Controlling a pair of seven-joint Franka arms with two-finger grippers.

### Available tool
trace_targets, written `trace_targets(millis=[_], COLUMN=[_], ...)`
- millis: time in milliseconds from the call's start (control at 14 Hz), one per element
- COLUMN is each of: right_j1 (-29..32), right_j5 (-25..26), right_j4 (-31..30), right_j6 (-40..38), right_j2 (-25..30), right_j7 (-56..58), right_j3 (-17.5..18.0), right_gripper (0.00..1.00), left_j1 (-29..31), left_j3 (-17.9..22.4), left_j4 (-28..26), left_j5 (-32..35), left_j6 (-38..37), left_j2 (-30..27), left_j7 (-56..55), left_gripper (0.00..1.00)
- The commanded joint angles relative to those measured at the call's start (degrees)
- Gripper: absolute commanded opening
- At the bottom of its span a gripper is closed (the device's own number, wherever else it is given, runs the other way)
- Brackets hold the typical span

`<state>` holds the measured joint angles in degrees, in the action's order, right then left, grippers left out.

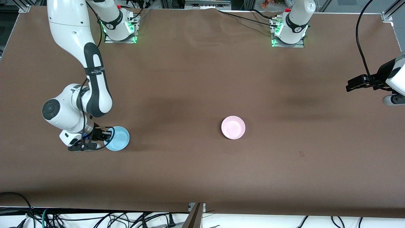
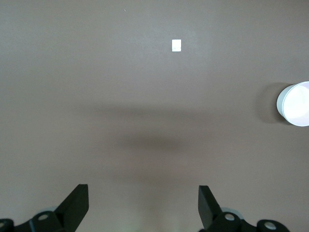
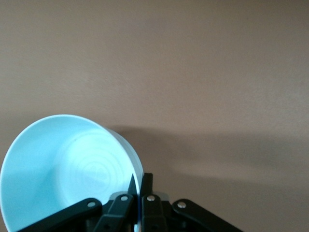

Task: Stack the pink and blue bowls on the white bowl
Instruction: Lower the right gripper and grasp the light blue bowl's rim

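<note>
R gripper (image 1: 107, 136) pinches rim of blue bowl (image 1: 117, 138) at table's right-arm end; fingertips half hidden by rim. Pink bowl (image 1: 233, 127) sits mid-table, at 3 o'clock from blue, well apart. L gripper (image 2: 143, 205) waits spread wide over bare brown table (image 1: 202, 79), its arm partly cut off in front view.

Robotics lab setting. Two white robot arms (image 1: 79, 63) bolted on metal base plates (image 1: 287, 42) with green indicator lights, along one edge of a brown cloth-covered surface (image 1: 196, 79). Loose black cables (image 1: 95, 218) bundled below; aluminium framing (image 1: 390, 11) at the corners.
</note>
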<state>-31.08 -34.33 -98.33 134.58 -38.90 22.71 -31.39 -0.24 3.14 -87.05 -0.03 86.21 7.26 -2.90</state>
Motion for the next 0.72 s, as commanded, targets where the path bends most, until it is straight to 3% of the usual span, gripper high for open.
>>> trace_targets(millis=[0, 358, 645], right_j1=[-2.6, -7.8, -14.3], right_j5=[-0.2, 9.0, 9.1], right_j4=[3.6, 11.6, 14.6], right_j6=[-6.2, -12.8, -13.6], right_j2=[1.1, 0.5, -0.2], right_j7=[-3.2, -20.8, -35.3], right_j3=[-3.4, -3.3, -3.1], right_gripper=[0.0, 0.0, 0.0], left_j1=[0.1, 0.1, 0.2], left_j3=[0.0, -0.1, 0.0], left_j4=[2.0, 2.0, 2.0], left_j5=[-0.8, -0.8, -0.8], left_j6=[-1.6, -1.6, -1.6], left_j2=[0.8, 0.8, 0.8], left_j7=[0.3, 0.3, 0.4], left_gripper=[1.0, 1.0, 1.0])
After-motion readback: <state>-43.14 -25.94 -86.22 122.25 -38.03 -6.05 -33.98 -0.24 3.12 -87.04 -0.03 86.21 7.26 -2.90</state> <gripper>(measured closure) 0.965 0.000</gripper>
